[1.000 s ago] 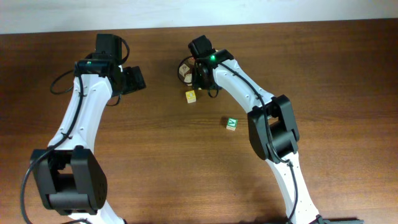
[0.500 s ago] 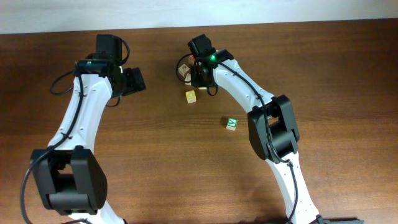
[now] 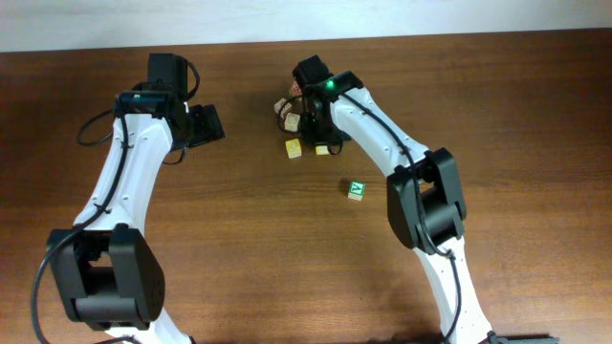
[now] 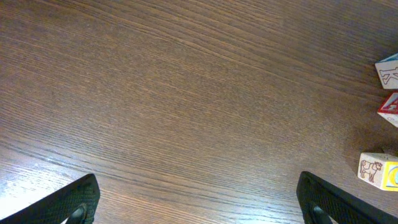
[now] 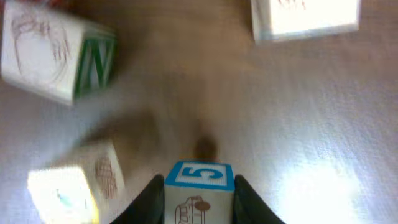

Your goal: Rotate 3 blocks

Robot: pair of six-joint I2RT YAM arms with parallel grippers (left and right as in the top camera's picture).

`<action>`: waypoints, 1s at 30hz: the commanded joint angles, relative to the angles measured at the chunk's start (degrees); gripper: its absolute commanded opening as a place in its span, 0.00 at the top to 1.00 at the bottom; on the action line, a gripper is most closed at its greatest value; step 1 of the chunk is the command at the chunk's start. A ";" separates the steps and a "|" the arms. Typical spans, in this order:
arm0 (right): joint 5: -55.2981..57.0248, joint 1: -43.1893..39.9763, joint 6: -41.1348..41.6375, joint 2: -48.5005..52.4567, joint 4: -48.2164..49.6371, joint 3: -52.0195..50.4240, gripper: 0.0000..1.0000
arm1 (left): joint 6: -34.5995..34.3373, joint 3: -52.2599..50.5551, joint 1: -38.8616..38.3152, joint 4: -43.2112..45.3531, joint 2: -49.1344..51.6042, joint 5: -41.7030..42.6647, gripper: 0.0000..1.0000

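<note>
In the right wrist view my right gripper (image 5: 199, 202) is shut on a pale block (image 5: 199, 186) whose top face carries a blue 5; a dark finger presses each side. Overhead, that gripper (image 3: 321, 141) hangs at the table's back middle with the held block (image 3: 323, 150) showing at its tip. A second block with a green N lies at the upper left (image 5: 59, 59) and overhead stands in the group behind and left of the held block. My left gripper (image 3: 205, 124) is open over bare wood, its fingertips (image 4: 74, 202) far apart and holding nothing.
A yellow-faced cube (image 3: 294, 148) sits just left of the held block. Red-lettered cubes (image 3: 285, 110) lie behind it, also at the right edge of the left wrist view (image 4: 390, 109). Another pale cube (image 5: 305, 18) shows at the upper right. The table (image 3: 239, 248) is dark wood.
My right gripper has narrowed onto the blue 5 block and shifted a little toward the front right, uncovering the red-lettered cubes. The left arm has not moved.
</note>
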 commanded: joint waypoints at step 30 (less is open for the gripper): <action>-6.32 1.70 -2.10 -6.75 -11.96 -9.29 0.38 | -0.76 1.11 0.09 0.59 0.61 -0.04 0.01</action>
